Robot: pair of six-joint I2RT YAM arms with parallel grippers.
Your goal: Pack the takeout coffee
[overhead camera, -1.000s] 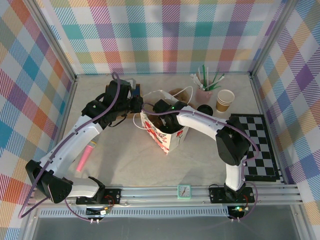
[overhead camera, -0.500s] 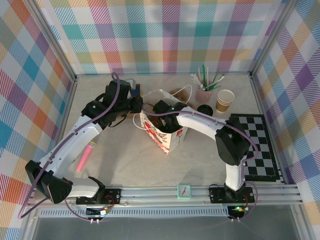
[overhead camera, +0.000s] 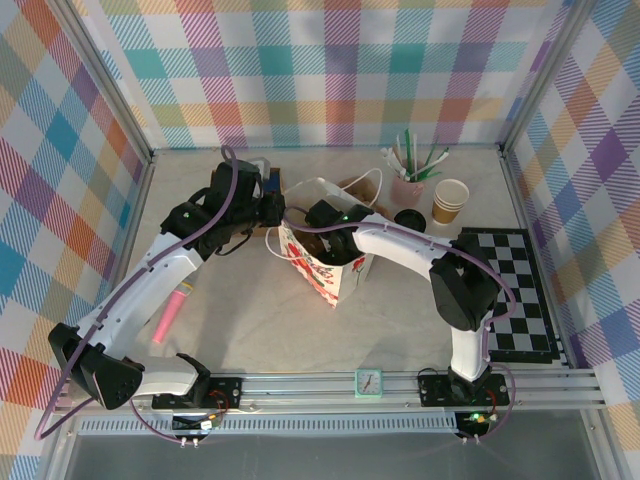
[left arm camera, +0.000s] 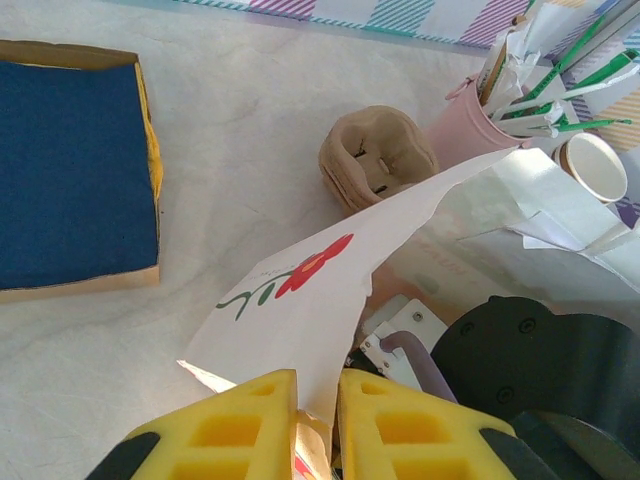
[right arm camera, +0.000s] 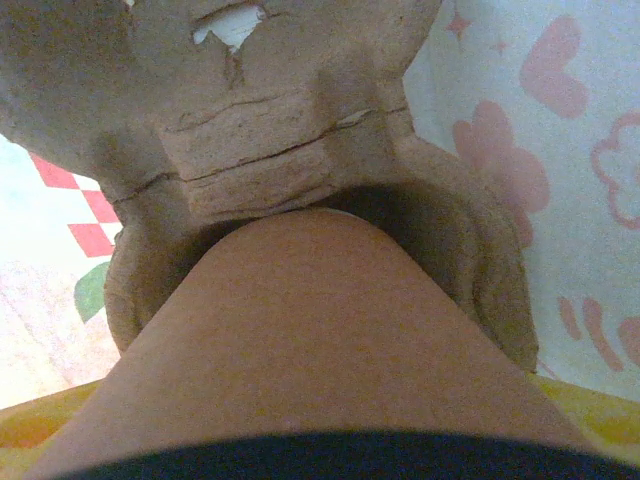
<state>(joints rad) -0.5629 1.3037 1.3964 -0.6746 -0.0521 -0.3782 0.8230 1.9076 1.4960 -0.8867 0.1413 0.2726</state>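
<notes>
Takeout coffee (right arm camera: pixel 320 340), smooth kraft, in right claw (overhead camera: pixel 315 235) | left claw (left arm camera: pixel 318 420) pinches flowered bag (left arm camera: pixel 320 290)

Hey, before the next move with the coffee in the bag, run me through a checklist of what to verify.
1. Rim of the flowered paper bag pinched in the left gripper's jaws: ok.
2. Bag mouth held open: ok.
3. The takeout coffee between the right gripper's jaws: ok.
4. Coffee's base over a socket of the cup tray: ok.
5. Coffee fully seated in that socket: cannot tell.
</notes>
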